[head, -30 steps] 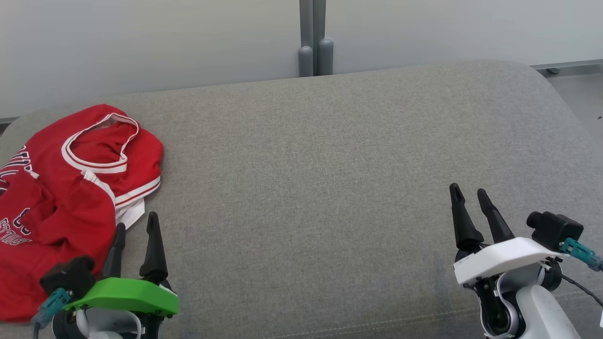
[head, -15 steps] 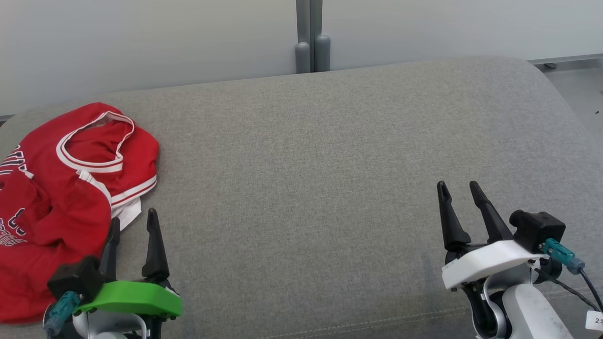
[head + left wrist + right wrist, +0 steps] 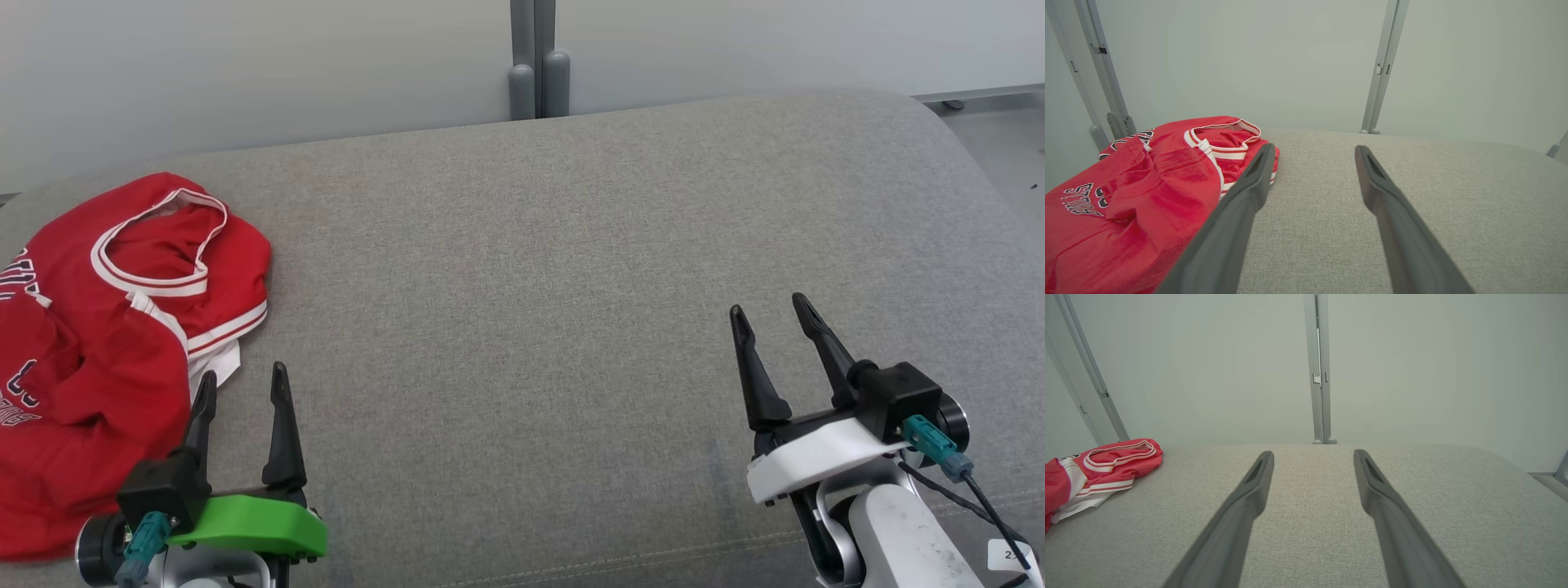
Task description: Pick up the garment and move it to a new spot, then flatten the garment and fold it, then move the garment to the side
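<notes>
Bright, flat, soft light, clean exposure

Head view is crisp, you can read the weave on the grey cushion point(image 3: 522, 269) corner to corner. Light seems to come from above and spreads evenly, so the shadow I can spot is just a faint smudge on the cushion around 4 o'clock, right beside the right gripper point(image 3: 769, 305). The red garment point(image 3: 98, 343) at 9 o'clock is punchy but keeps its fold shading. Both wrist views put a greenish cast on the wall point(image 3: 1249, 61), and the wide lens leans the wall posts point(image 3: 1106, 81) at 9–10 o'clock. The left gripper point(image 3: 1313, 148) goes soft toward 6 o'clock, its fingers point(image 3: 1237, 220) blurring at the bottom edge; the right does the same in its own view.
</notes>
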### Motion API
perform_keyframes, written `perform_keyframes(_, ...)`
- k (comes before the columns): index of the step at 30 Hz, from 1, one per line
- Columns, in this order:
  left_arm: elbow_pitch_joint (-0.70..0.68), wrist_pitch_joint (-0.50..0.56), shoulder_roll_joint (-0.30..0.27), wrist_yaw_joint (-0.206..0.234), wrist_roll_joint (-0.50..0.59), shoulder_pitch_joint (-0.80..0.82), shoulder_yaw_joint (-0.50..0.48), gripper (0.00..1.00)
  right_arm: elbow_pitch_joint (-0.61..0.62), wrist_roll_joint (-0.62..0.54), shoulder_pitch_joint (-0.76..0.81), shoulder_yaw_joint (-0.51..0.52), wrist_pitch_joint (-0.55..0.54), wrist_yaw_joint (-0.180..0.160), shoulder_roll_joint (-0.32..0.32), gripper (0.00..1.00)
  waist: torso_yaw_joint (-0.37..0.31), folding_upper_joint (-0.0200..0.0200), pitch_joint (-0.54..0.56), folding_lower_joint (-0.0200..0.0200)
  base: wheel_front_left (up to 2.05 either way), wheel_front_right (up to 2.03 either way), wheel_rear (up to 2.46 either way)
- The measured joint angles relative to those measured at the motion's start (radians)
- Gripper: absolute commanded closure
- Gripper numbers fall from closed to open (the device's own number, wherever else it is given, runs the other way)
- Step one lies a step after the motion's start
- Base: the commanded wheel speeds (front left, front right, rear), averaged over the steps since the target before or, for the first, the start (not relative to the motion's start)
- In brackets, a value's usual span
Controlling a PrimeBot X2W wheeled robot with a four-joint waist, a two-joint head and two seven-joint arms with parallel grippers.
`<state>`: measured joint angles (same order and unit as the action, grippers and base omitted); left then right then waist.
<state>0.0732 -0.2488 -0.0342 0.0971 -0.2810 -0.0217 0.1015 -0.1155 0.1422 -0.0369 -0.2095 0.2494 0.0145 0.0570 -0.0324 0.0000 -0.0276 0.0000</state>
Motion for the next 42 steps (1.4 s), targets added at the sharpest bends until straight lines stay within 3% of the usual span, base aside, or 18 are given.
perform_keyframes(31, 0.048, -0.003, 0.0, -0.009, -0.03, 0.0, 0.008, 0.0, -0.025, -0.01, -0.006, 0.006, 0.002, 0.02, -0.002, 0.0, 0.005, 0.0, 0.028, 0.0, 0.0, 0.0, 0.0)
perform_keyframes(42, 0.055, -0.003, -0.002, -0.017, -0.028, 0.0, 0.035, 0.0, -0.028, -0.009, 0.006, 0.016, 0.002, 0.023, -0.003, 0.0, 0.052, 0.0, 0.044, 0.0, 0.0, 0.0, 0.0)
